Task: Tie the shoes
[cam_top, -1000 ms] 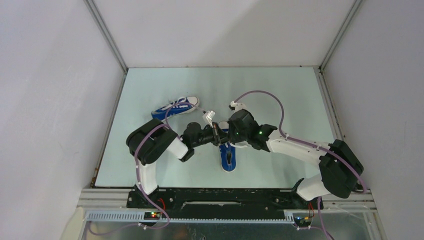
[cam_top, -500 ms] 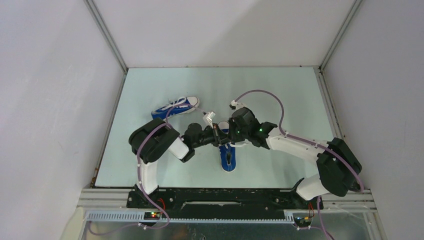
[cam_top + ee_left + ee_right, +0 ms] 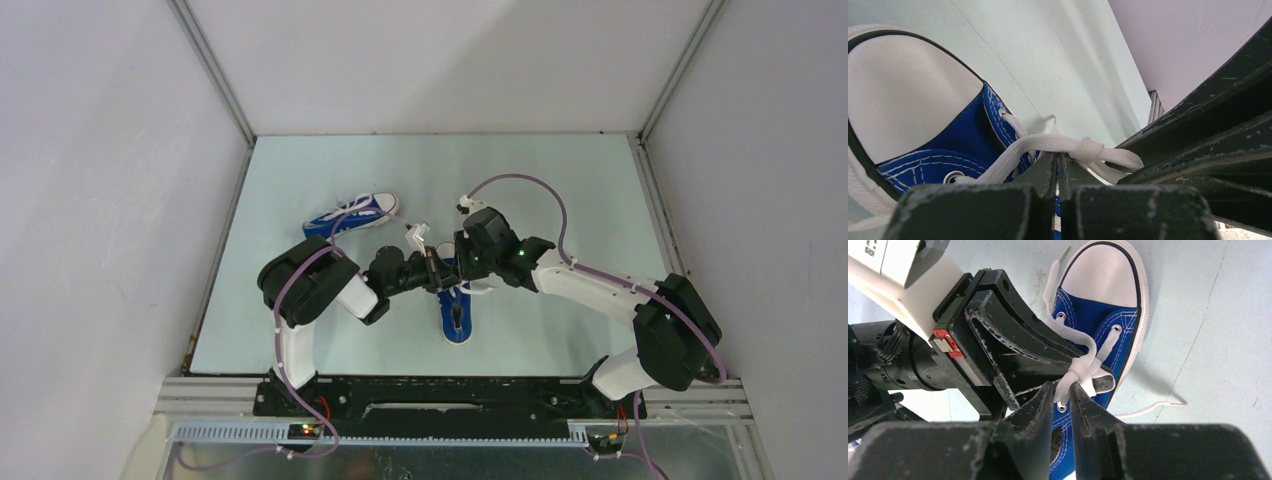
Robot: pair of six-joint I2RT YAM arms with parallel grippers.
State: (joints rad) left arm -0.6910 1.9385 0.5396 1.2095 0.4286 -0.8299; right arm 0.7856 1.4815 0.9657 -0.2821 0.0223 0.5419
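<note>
One blue sneaker [image 3: 456, 316] lies mid-table, toe pointing away; its white toe cap shows in the left wrist view [image 3: 903, 95] and the right wrist view [image 3: 1103, 277]. My two grippers meet over its laces. My left gripper [image 3: 1057, 159] [image 3: 438, 272] is shut, with the white lace [image 3: 1023, 146] and a small knot [image 3: 1090, 149] lying across its tips. My right gripper [image 3: 1063, 390] [image 3: 458, 266] is closing on the same lace [image 3: 1083, 367] just below the knot. The second sneaker [image 3: 352, 214] lies at the back left, untouched.
A loose lace end [image 3: 1148, 410] trails on the pale green table [image 3: 560, 190] to the right of the near shoe. White walls with metal rails [image 3: 215, 85] enclose the table. The arm bases stand at the near edge [image 3: 450, 395].
My right wrist has shifted slightly left and closer to the left gripper over the near shoe. The left arm and both shoes have barely moved.
</note>
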